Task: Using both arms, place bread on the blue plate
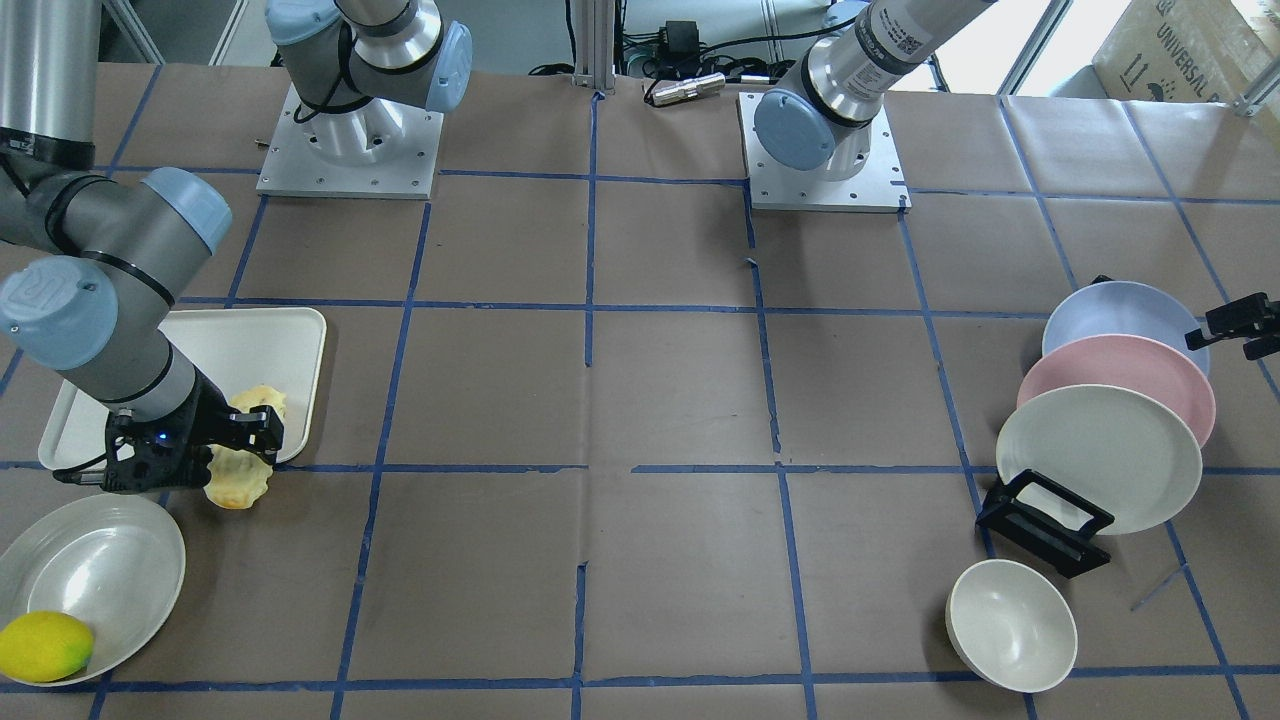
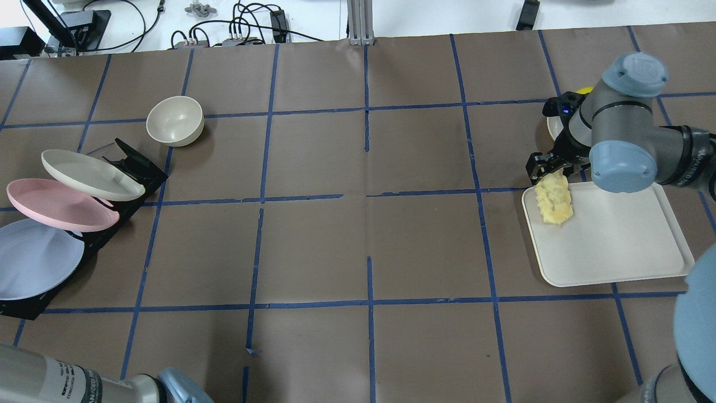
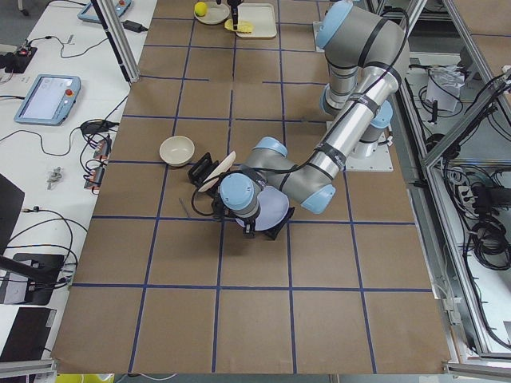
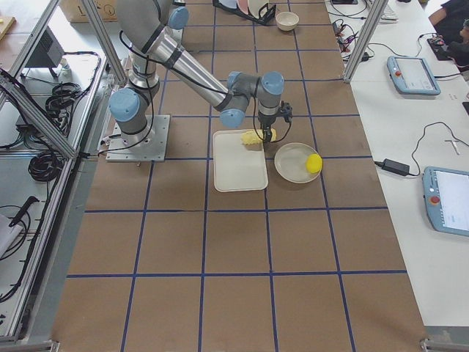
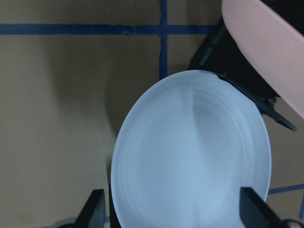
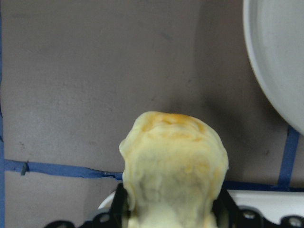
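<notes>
**Table (image 2: 358, 246) as seen from over the robot's shoulders, read left to right; all places are given from the tray (image 2: 615, 246).**

Far to the left of the tray, well apart from it, the blue plate (image 2: 33, 257) is leaned in a black rack (image 2: 134, 168) at the end of a row. The pink plate (image 2: 56, 204) is set just beside it. The left gripper (image 5: 173, 204) is held at the blue plate's rim, with its fingers (image 5: 95, 211) spread wide and nothing clasped.

At the tray's far left corner, the bread (image 2: 554, 202) is straddled across its width by the right gripper (image 2: 551, 169), whose fingers are closing on it. One end of the bread is seen past the tray's edge.

Hazards, as judged:
- **Plate and rack:** The blue plate may be dragged against the pink plate, or the rack tipped, if the plate is drawn out at a slant.
- **Rim grip:** A thin, smooth rim may slip from two fingers.
- **Bread:** It looks soft and crumbly, so it may be crushed or torn by a hard squeeze. It may also sag and slide out, since only one narrow band will be held.
- **Carry:** The way from the tray is long, and the bread may be dropped on the table if it is let go before the plate is laid flat.
</notes>
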`<state>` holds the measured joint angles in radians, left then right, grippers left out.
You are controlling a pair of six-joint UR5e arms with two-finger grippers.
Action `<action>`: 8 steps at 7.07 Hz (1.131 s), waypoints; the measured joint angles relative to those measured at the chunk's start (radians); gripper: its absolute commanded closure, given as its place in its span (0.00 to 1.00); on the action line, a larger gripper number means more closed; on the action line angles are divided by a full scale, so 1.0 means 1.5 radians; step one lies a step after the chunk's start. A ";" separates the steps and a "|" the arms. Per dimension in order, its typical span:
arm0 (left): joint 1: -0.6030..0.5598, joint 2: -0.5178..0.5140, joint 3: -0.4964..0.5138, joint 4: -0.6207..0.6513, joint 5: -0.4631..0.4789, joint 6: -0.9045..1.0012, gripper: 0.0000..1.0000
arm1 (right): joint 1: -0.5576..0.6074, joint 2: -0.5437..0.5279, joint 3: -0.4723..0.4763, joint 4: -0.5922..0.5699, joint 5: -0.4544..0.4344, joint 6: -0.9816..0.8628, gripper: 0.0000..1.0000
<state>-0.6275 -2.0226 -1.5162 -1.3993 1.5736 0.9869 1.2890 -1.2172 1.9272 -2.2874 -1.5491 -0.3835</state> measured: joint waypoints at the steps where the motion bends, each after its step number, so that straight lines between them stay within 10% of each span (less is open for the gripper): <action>1: 0.001 -0.014 -0.003 0.024 0.003 0.003 0.09 | 0.001 -0.002 -0.006 0.004 -0.004 0.000 0.95; 3: 0.004 -0.030 -0.014 0.054 0.006 0.003 0.32 | 0.005 -0.016 -0.040 0.071 -0.020 0.005 0.95; 8: 0.004 -0.036 -0.021 0.047 0.005 0.003 0.72 | 0.123 -0.131 -0.224 0.513 -0.013 0.191 0.91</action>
<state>-0.6212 -2.0765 -1.5482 -1.3282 1.5808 0.9912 1.4739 -1.4136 1.5910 -1.5180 -1.5689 -0.0968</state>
